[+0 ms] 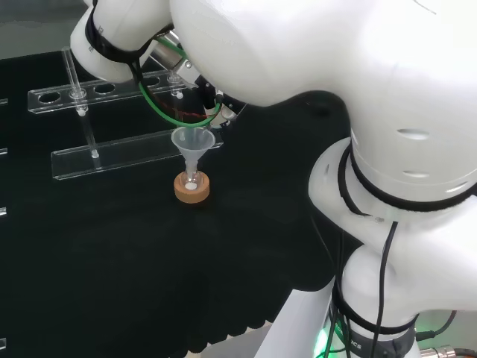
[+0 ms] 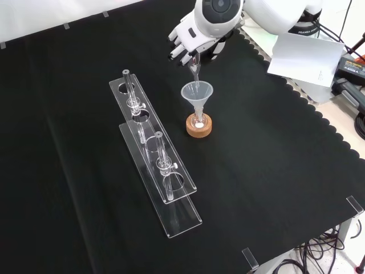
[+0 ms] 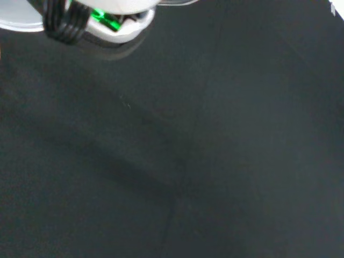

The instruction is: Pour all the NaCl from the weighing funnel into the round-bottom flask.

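Hand [image 2: 191, 41] is near the far edge of the bench [image 2: 274, 171] in the front view, fingers curled round the weighing funnel [image 2: 195, 67], which hangs tilted with its narrow spout pointing down into the clear funnel [image 2: 197, 94]. That funnel sits in the neck of the round-bottom flask [image 2: 199, 119], itself on a cork ring stand [image 2: 199, 127], about mid-bench, nearer the far edge. A small white heap, likely NaCl, shows at the flask bottom. A two-tier clear plastic rack stands toward the left side of the bench in the front view, apart from the flask.

Judged step: pouring, spout over the funnel mouth, probably well along.

Risks:
- spout tip looks close to the funnel rim on the hand's side; a small drift would drop salt on the black cloth.
- a knock from the spout could tip the funnel or roll the flask off the stand.
- grains may cling inside the weighing funnel, so not all transfers without steeper tilt.
- salt could bridge in the funnel stem.
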Robot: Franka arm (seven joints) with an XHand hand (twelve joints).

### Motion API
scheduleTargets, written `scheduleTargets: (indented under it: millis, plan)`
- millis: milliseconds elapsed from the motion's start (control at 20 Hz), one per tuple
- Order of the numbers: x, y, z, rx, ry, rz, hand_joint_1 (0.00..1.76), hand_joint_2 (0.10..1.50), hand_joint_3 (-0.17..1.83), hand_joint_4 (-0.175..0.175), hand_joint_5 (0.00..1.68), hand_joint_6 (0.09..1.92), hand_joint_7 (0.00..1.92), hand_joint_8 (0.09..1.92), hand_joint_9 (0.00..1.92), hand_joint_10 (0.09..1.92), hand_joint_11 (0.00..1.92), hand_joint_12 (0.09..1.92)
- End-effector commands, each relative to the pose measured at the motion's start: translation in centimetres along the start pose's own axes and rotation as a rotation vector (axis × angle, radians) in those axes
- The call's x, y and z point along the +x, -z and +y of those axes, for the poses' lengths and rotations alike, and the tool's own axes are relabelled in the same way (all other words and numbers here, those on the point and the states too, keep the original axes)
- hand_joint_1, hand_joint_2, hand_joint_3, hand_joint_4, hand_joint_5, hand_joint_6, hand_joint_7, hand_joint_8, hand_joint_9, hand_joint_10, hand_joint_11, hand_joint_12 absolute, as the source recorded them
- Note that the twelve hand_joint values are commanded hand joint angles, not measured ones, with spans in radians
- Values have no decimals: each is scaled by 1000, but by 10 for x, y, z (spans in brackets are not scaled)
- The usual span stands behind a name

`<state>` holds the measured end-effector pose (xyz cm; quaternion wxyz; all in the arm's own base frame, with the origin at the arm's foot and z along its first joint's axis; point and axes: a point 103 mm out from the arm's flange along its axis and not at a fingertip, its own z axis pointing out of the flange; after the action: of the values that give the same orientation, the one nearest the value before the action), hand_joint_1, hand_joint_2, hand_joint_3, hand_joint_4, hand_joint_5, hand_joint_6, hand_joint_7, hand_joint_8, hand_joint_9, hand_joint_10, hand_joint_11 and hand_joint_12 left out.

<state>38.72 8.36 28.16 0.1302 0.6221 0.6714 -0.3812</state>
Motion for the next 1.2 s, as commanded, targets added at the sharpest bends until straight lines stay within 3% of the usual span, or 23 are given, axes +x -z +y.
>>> scheduleTargets:
  millis: [50,650,1200]
  plan:
    - [-1,2,-1,-3,-1,-18,1134,731,447,175,1388,376,628,712,1179,151,1018,914]
    - [-2,7,0,15,-9,-36,1134,731,446,175,1389,374,626,713,1178,149,1018,913]
    - [4,16,-1,5,-7,-128,1134,731,446,175,1390,372,624,713,1178,148,1017,913]
